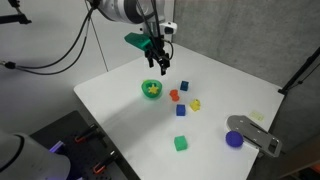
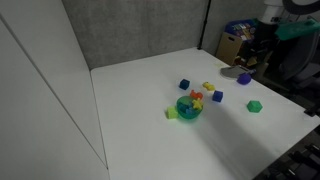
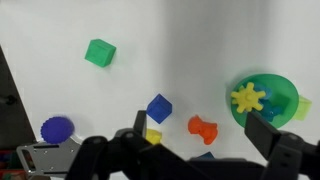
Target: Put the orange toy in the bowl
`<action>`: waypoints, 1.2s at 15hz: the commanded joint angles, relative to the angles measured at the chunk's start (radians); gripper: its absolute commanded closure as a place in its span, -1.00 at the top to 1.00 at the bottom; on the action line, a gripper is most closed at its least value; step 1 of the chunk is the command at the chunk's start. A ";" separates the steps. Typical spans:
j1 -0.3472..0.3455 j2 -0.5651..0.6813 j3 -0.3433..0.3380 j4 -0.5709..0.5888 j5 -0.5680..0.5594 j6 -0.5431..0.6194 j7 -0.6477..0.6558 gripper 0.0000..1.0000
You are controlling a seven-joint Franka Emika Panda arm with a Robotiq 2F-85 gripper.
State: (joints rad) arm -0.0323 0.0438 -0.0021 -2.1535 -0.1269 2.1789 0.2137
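- The orange toy (image 1: 174, 95) was found lying on the tabletop (image 1: 118, 108), just beside the green bowl (image 1: 151, 89) but outside it.
- A yellow piece (image 3: 247, 98) and blue pieces were seen inside the bowl.
- No part of the task was judged done; the toy had yet to be grasped, lifted and set in the bowl.
- A blue cube (image 1: 184, 86) was noted near the toy, and a green cube (image 1: 181, 144) well apart from it.
- In the wrist view the jaws were shown spread wide, with nothing held between them.
- The arm (image 1: 135, 12) was reached in from above with the wrist turned downward, and the jaws were hung over the toy and bowl, clear of both.
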 commanded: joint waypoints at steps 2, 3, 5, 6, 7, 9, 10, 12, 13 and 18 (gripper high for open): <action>0.029 0.184 -0.004 0.184 -0.003 0.033 -0.004 1.00; 0.033 0.216 -0.007 0.215 -0.011 0.048 -0.018 1.00; 0.038 0.276 -0.013 0.273 -0.035 0.077 -0.060 1.00; 0.038 0.303 -0.014 0.301 -0.043 0.092 -0.089 1.00; 0.032 0.335 -0.011 0.335 -0.039 0.098 -0.131 1.00; 0.014 0.395 -0.001 0.399 -0.010 0.102 -0.236 1.00; 0.005 0.425 0.005 0.433 0.004 0.095 -0.284 1.00; -0.015 0.490 0.013 0.505 0.026 0.068 -0.376 1.00; -0.024 0.520 0.015 0.536 0.031 0.058 -0.419 1.00; -0.059 0.654 0.025 0.652 0.001 0.070 -0.622 1.00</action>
State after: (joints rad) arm -0.0622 0.6188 -0.0013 -1.6032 -0.1196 2.2737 -0.2988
